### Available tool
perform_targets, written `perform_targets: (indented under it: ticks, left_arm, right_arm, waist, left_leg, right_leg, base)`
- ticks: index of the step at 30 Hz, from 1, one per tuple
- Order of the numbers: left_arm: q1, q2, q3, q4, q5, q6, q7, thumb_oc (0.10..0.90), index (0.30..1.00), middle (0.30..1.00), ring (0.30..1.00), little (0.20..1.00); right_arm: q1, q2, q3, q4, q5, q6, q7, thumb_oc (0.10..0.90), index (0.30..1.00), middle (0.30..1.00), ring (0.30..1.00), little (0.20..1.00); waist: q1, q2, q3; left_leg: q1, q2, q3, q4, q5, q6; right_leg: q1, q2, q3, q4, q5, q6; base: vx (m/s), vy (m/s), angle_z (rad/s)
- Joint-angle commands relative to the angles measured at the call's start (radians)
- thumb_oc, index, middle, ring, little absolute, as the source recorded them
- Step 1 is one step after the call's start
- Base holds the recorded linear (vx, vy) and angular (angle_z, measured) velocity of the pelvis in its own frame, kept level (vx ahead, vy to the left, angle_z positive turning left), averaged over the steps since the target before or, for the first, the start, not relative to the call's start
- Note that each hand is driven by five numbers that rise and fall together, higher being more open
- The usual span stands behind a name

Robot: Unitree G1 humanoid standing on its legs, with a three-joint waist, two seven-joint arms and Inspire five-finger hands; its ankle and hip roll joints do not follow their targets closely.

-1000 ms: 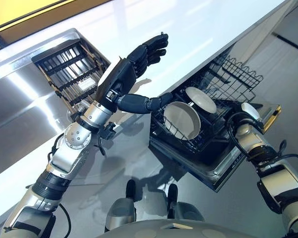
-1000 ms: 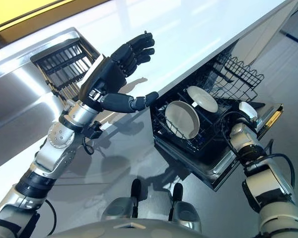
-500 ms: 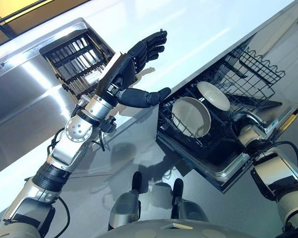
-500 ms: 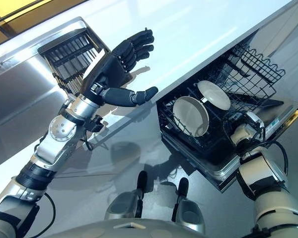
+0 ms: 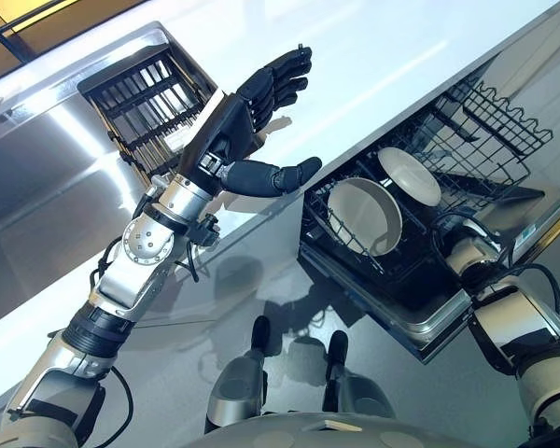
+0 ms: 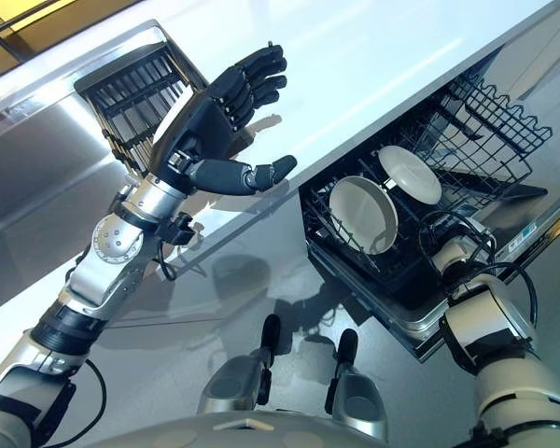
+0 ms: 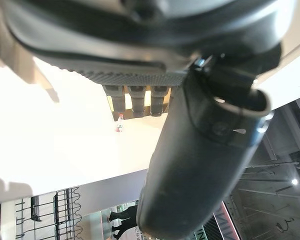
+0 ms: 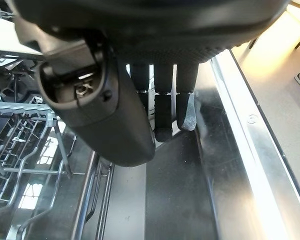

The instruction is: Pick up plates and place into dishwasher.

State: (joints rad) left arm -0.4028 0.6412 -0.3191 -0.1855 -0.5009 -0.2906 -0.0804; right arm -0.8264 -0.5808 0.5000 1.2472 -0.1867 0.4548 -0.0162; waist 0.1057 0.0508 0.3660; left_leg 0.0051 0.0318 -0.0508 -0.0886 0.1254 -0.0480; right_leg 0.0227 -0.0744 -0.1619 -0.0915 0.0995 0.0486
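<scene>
Two white plates stand in the lower rack (image 5: pixel 490 126) of the open dishwasher: a large one (image 5: pixel 364 217) and a smaller one (image 5: pixel 409 175) behind it. My left hand (image 5: pixel 229 131) is raised over the white counter (image 5: pixel 373 47), open and empty, thumb (image 7: pixel 210 150) spread wide. My right hand (image 8: pixel 140 30) hangs low over the dishwasher's door (image 8: pixel 175 200), right of the rack. Its fingers (image 8: pixel 162 107) are curled and hold nothing.
A dark dish rack (image 5: pixel 149 103) stands in the steel sink (image 5: pixel 47 168) at the left, with no plates that I can see. The open dishwasher door (image 5: pixel 429 327) juts out toward me at the lower right.
The view has shifted slightly. My left hand stays raised and open over the counter. My right hand has sunk a little by the dishwasher door.
</scene>
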Motion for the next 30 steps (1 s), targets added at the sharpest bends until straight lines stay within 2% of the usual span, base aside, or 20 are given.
perform_targets:
  ticks: [1,5,10,13,15,16,18,19,20,25,30]
  left_arm:
    - [-0.138,-0.028,0.003,-0.104,-0.031,-0.097,0.023,0.8,0.9,0.9,0.9,0.9]
    - [-0.157,-0.029,0.005,-0.087,-0.034,-0.104,0.023,0.8,0.9,0.9,0.9,0.9]
    - [-0.177,-0.045,0.014,-0.074,-0.037,-0.101,0.012,0.8,0.9,0.9,0.9,0.9]
    - [-0.202,-0.053,0.011,-0.07,-0.032,-0.096,0.014,0.8,0.9,0.9,0.9,0.9]
    - [-0.216,-0.066,0.012,-0.069,-0.036,-0.074,0.004,0.8,0.9,0.9,0.9,0.9]
    - [-0.216,-0.066,0.012,-0.069,-0.036,-0.074,0.004,0.8,0.9,0.9,0.9,0.9]
    - [-0.215,-0.088,0.012,-0.063,-0.021,-0.04,-0.004,0.8,0.9,0.9,0.9,0.9]
    - [-0.214,-0.093,0.012,-0.06,-0.018,-0.035,-0.005,0.8,0.9,0.9,0.9,0.9]
    - [-0.217,-0.098,0.007,-0.054,-0.01,-0.029,0.0,0.8,0.9,0.9,0.9,0.9]
    - [-0.21,-0.106,0.004,-0.043,-0.003,-0.037,0.005,0.8,0.9,0.9,0.9,0.9]
    - [-0.201,-0.103,0.0,-0.029,-0.01,-0.039,0.016,0.8,0.9,0.9,0.9,0.9]
  right_arm:
    - [-0.085,0.027,0.074,-0.002,0.053,-0.055,-0.001,0.1,0.3,0.3,0.3,0.2]
    - [-0.118,0.032,0.081,-0.033,0.099,-0.091,-0.013,0.1,0.3,0.3,0.3,0.2]
    - [-0.173,0.024,0.084,-0.046,0.143,-0.131,-0.027,0.1,0.3,0.3,0.3,0.2]
    - [-0.203,0.012,0.083,-0.044,0.156,-0.162,-0.035,0.1,0.3,0.3,0.3,0.2]
    - [-0.218,0.013,0.072,-0.044,0.154,-0.17,-0.041,0.1,0.3,0.3,0.3,0.2]
    - [-0.218,0.013,0.072,-0.044,0.154,-0.17,-0.041,0.1,0.3,0.3,0.3,0.2]
    - [-0.227,0.008,0.058,-0.038,0.138,-0.17,-0.025,0.1,0.3,0.3,0.3,0.2]
    - [-0.23,0.006,0.054,-0.035,0.132,-0.171,-0.018,0.1,0.3,0.3,0.3,0.2]
    - [-0.241,-0.003,0.052,-0.022,0.121,-0.174,-0.004,0.1,0.3,0.3,0.3,0.2]
    - [-0.278,-0.026,0.048,-0.002,0.103,-0.16,0.016,0.1,0.3,0.3,0.3,0.2]
    - [-0.326,-0.043,0.054,0.006,0.11,-0.162,0.01,0.1,0.3,0.3,0.3,0.2]
  waist:
    - [0.009,0.016,0.024]
    - [0.014,0.024,0.046]
    - [0.022,0.024,0.085]
    - [0.03,0.018,0.107]
    - [0.036,0.011,0.113]
    - [0.036,0.011,0.113]
    - [0.042,0.007,0.109]
    - [0.043,0.006,0.105]
    - [0.045,0.006,0.103]
    - [0.053,0.009,0.091]
    - [0.061,0.009,0.085]
  left_leg:
    - [-0.02,-0.069,0.008,0.029,-0.062,0.039]
    - [-0.041,-0.073,-0.001,0.052,-0.065,0.04]
    - [-0.103,-0.087,0.006,0.19,-0.108,0.038]
    - [-0.154,-0.095,0.015,0.319,-0.166,0.046]
    - [-0.201,-0.099,0.021,0.43,-0.214,0.054]
    - [-0.201,-0.099,0.021,0.43,-0.214,0.054]
    - [-0.247,-0.102,0.02,0.543,-0.276,0.063]
    - [-0.256,-0.105,0.018,0.554,-0.277,0.065]
    - [-0.278,-0.11,0.018,0.617,-0.312,0.073]
    - [-0.331,-0.12,0.023,0.754,-0.376,0.093]
    - [-0.37,-0.13,0.008,0.853,-0.413,0.103]
  right_leg:
    - [-0.04,0.01,-0.012,0.139,-0.056,-0.003]
    - [-0.062,0.007,-0.027,0.179,-0.079,-0.012]
    - [-0.093,-0.003,-0.047,0.256,-0.115,-0.032]
    - [-0.118,-0.014,-0.063,0.348,-0.163,-0.051]
    - [-0.153,-0.027,-0.079,0.454,-0.205,-0.066]
    - [-0.153,-0.027,-0.079,0.454,-0.205,-0.066]
    - [-0.188,-0.049,-0.092,0.58,-0.262,-0.083]
    - [-0.194,-0.053,-0.095,0.589,-0.261,-0.085]
    - [-0.212,-0.065,-0.098,0.653,-0.291,-0.094]
    - [-0.266,-0.09,-0.098,0.807,-0.358,-0.116]
    - [-0.31,-0.098,-0.078,0.913,-0.399,-0.125]
  base:
    - [-0.03,0.024,0.02]
    - [-0.06,0.022,0.05]
    - [-0.09,0.031,0.04]
    - [-0.09,0.025,-0.02]
    - [-0.06,0.012,0.02]
    - [-0.03,0.009,0.05]
    - [0.0,0.005,0.02]
    - [0.0,0.019,0.07]
    - [-0.02,0.027,0.1]
    - [0.0,0.01,0.03]
    - [0.02,-0.013,0.08]
